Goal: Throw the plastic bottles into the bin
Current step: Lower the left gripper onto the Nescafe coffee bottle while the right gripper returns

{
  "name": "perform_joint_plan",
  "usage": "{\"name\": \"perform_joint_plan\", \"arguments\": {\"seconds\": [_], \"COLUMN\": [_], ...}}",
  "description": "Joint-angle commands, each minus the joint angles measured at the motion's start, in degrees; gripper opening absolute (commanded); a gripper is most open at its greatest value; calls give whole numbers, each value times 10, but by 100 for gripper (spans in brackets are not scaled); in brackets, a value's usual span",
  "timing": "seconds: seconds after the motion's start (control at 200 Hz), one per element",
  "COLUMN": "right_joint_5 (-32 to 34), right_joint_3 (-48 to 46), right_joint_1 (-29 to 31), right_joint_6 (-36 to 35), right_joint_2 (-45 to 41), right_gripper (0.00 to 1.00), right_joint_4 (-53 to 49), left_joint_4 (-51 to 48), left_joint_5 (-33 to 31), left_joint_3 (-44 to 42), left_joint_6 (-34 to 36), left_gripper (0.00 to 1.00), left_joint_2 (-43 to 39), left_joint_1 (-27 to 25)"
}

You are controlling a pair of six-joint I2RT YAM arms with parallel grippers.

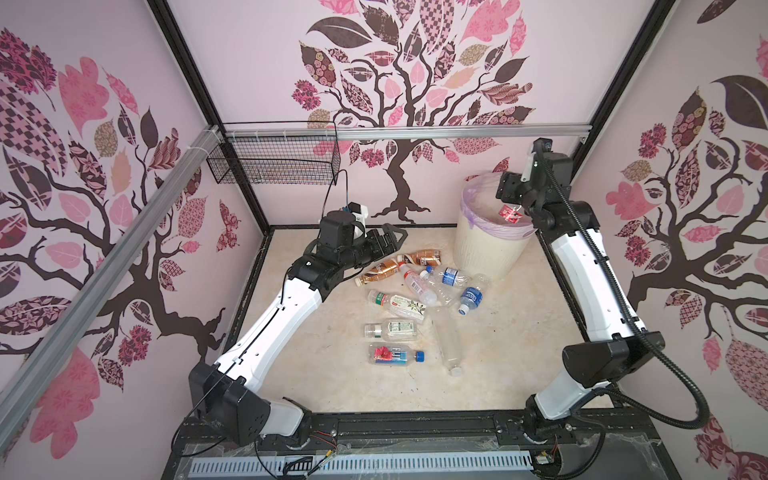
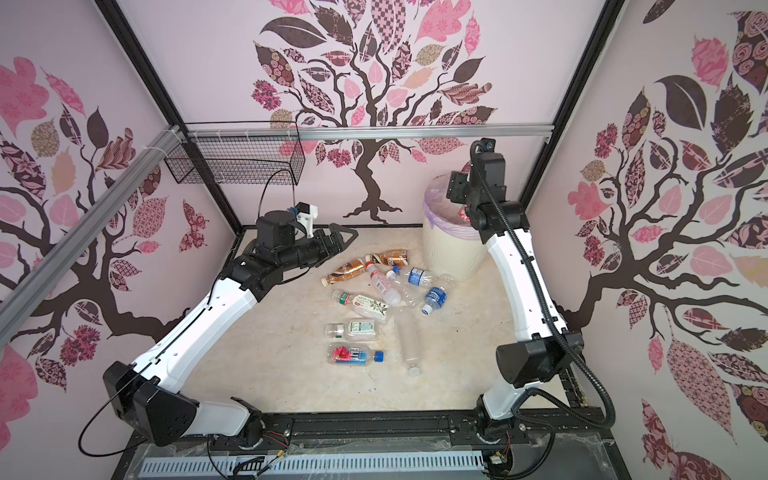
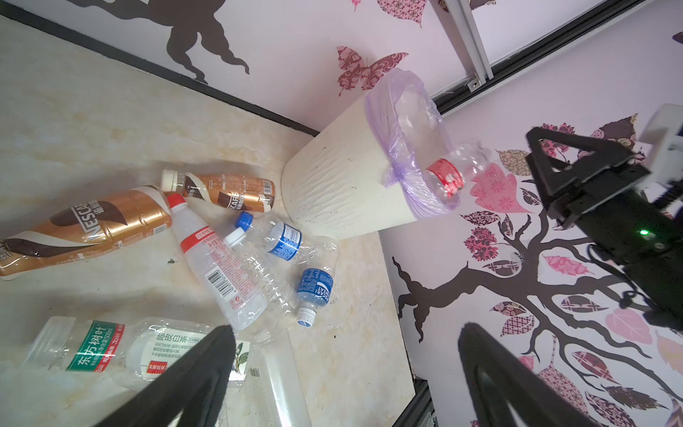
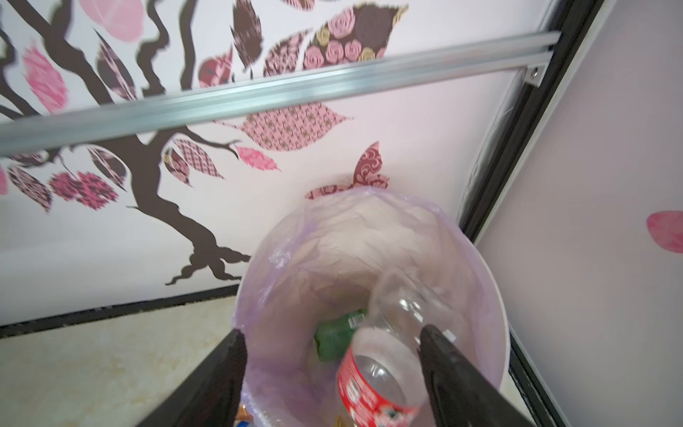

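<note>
My right gripper (image 4: pixel 330 332) hangs open over the bin (image 1: pixel 486 249), a cream ribbed basket with a lilac bag. A clear bottle with a red label (image 4: pixel 373 377) sits loose and blurred between the spread jaws, over the bin's mouth, and shows at the rim (image 1: pixel 510 215) in a top view. A green bottle (image 4: pixel 332 338) lies inside the bin. Several plastic bottles lie on the floor: two brown-gold ones (image 1: pixel 380 270) (image 1: pixel 424 258), blue-labelled ones (image 1: pixel 471 298) and clear ones (image 1: pixel 395 356). My left gripper (image 1: pixel 392 239) is open and empty, high above the floor.
A black wire mesh basket (image 1: pixel 274 160) hangs on the back rail at the left. Patterned walls close in the back and both sides. The bin stands in the back right corner against the black frame edge (image 3: pixel 421 392).
</note>
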Motion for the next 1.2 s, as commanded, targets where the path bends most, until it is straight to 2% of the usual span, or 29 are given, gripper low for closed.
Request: {"name": "perform_joint_plan", "arguments": {"seconds": [0.0, 0.07, 0.165, 0.375, 0.56, 0.76, 0.905, 1.095, 1.195], "right_joint_5": [-10, -19, -42, -102, -95, -124, -135, -194, -220], "right_joint_3": [18, 13, 2, -45, -113, -218, -272, -344, -370], "right_joint_1": [1, 1, 2, 17, 93, 162, 204, 207, 207], "right_joint_6": [-2, 3, 16, 48, 35, 66, 85, 129, 139], "right_joint_2": [-34, -40, -48, -65, -85, -102, -88, -91, -93], "right_gripper": [83, 86, 99, 99, 99, 99, 99, 99, 99], "right_joint_4": [3, 7, 9, 25, 45, 92, 120, 165, 175], "left_joint_4": [9, 5, -14, -88, -132, -192, -237, -284, -291], "left_joint_5": [6, 4, 1, -34, -16, -33, -75, -142, -156], "left_joint_3": [-23, -27, -27, -16, -10, 16, 75, 168, 205], "left_joint_6": [2, 3, 6, 15, 34, 95, 139, 199, 239], "left_gripper": [98, 98, 98, 98, 98, 98, 98, 98, 98], "left_joint_2": [2, 0, 2, 20, 52, 106, 178, 284, 327], "left_joint_1": [0, 0, 0, 5, 37, 80, 82, 78, 78]}}
